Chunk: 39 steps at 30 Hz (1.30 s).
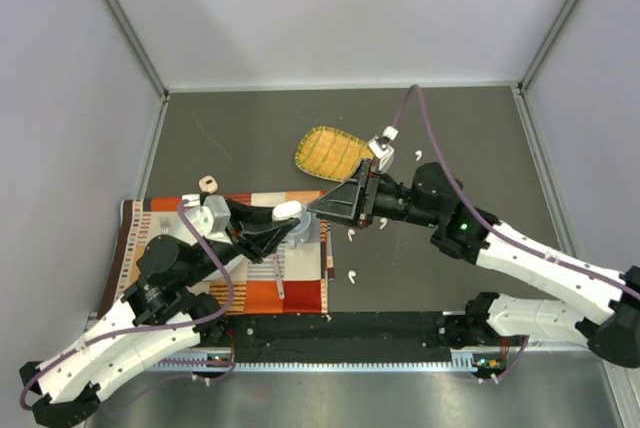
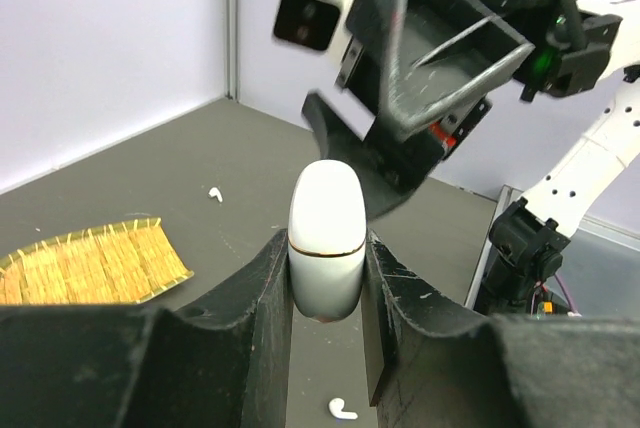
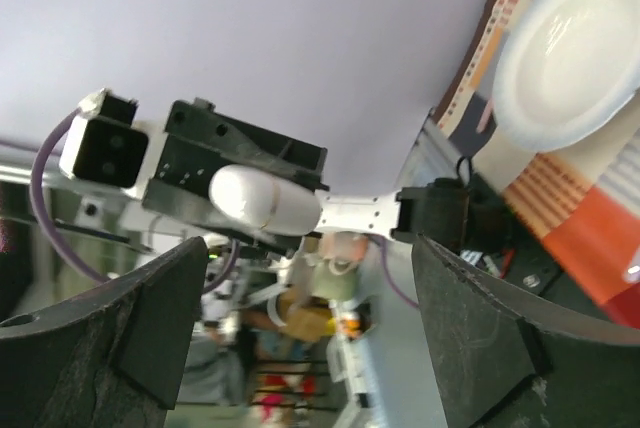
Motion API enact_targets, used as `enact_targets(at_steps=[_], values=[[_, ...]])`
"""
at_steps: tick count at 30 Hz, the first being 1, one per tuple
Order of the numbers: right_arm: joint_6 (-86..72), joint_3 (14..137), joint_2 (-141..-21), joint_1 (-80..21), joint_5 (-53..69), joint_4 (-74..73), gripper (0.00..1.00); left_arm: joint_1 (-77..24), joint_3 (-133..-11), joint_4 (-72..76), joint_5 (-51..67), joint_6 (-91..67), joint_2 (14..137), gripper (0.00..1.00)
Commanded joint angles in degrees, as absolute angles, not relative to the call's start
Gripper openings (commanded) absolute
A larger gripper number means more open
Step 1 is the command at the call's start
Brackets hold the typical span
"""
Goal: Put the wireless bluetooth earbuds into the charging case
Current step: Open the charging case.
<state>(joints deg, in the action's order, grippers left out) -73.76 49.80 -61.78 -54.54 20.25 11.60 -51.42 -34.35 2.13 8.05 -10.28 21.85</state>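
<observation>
From above, we see our left gripper [image 1: 290, 231] over the striped cloth [image 1: 300, 293], squeezing the white charging case [image 1: 288, 211]. Our right gripper [image 1: 335, 203] reaches in from the right, its tip just beside the case. Small white earbuds lie on the dark table [image 1: 240, 138]: one [image 1: 419, 155] near the right arm's camera, one [image 1: 382, 222] under the right arm, one [image 1: 351, 235] just below the right gripper, and one [image 1: 353, 276] nearer to us beside the cloth. A woven yellow mat [image 1: 330, 153] lies farther back.

From the left wrist, we see our two black fingers [image 2: 270, 298] pressed tight on both sides of the charging case [image 2: 326, 240], which stands up with its lid closed. The right gripper [image 2: 440, 58] hangs just behind it. One earbud [image 2: 215, 193] lies near the mat [image 2: 90, 263], another [image 2: 342, 409] below the case.

From the right wrist, our fingers [image 3: 120, 318] stand wide apart with nothing between them. The case [image 3: 265, 200] shows ahead in the left gripper [image 3: 240, 163]. A white plate [image 3: 570, 68] sits on the cloth [image 3: 560, 198].
</observation>
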Motion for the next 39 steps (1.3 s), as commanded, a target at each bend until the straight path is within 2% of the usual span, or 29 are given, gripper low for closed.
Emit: enact_targets(at_steps=[1, 9, 14, 20, 39], values=[[-50.92, 58.79, -55.99, -54.05, 16.35, -3.31, 0.82, -51.33, -32.88, 4.39, 7.73, -9.05, 18.9, 0.0], [-35.43, 67.67, -58.35, -55.45, 22.23, -16.16, 0.82, -51.42, -24.53, 18.53, 8.26, -7.47, 15.38, 0.0], [-32.35, 70.22, -61.17, -58.09, 18.46, -21.35, 0.82, -51.42, -21.01, 25.74, 7.82, -5.63, 14.51, 0.0], [-31.38, 70.93, -62.58, -59.68, 13.71, -22.41, 0.82, -51.42, -20.39, 26.63, 9.93, -3.69, 13.54, 0.0], [-32.26, 74.27, -66.71, -61.87, 15.47, -18.63, 0.82, -51.33, -21.09, 26.63, 15.2, -4.66, 17.4, 0.0]])
